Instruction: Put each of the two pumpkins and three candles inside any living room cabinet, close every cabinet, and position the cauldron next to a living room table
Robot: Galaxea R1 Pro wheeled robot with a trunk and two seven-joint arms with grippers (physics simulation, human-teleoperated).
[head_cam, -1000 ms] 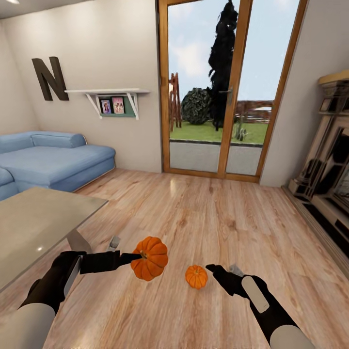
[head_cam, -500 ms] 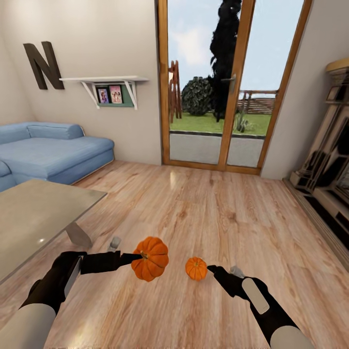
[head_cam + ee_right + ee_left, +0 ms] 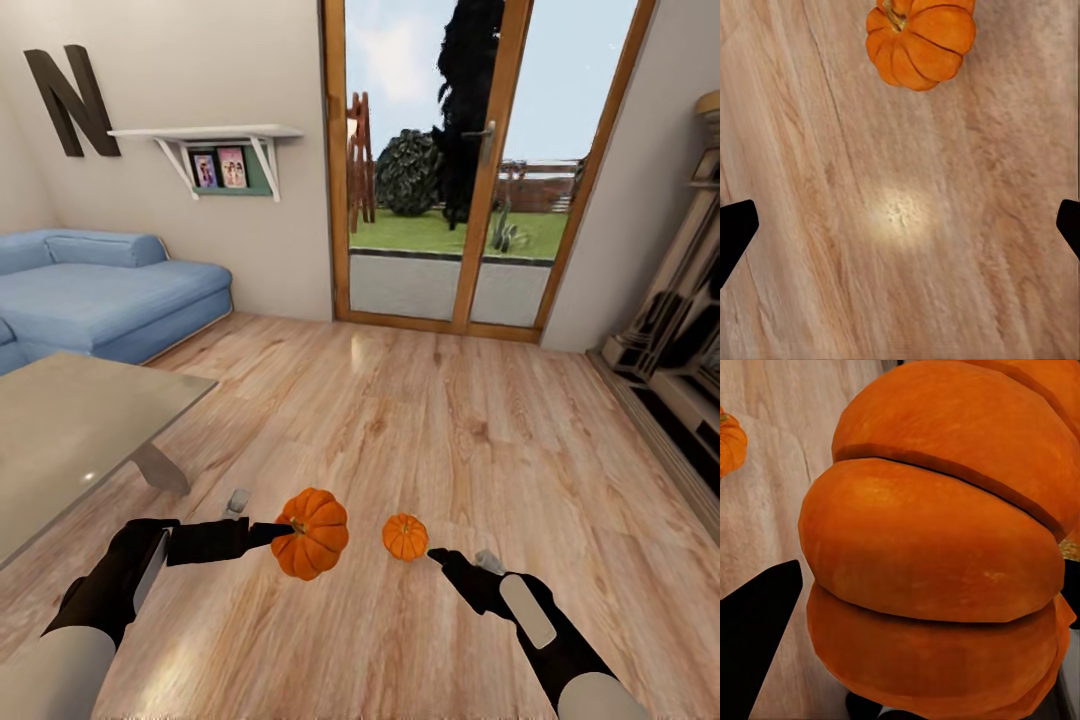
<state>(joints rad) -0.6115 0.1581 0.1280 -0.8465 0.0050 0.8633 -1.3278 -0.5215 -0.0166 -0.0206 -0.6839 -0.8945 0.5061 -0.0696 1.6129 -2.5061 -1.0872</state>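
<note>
Holding the larger pumpkin (image 3: pixel 311 533) clamped in my left claw (image 3: pixel 284 530), I judged my spread-open right claw (image 3: pixel 437 556) should settle squarely around the small pumpkin (image 3: pixel 405 537) on the floor at its eleven o'clock.

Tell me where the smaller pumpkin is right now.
In the head view, the smaller pumpkin sits on the wood floor, just ahead of the right pincer and right of the larger pumpkin.

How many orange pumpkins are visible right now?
2. The larger ribbed orange pumpkin is gripped in the left pincer; the smaller orange pumpkin sits on the wooden floor, just ahead of the open right pincer.
</note>
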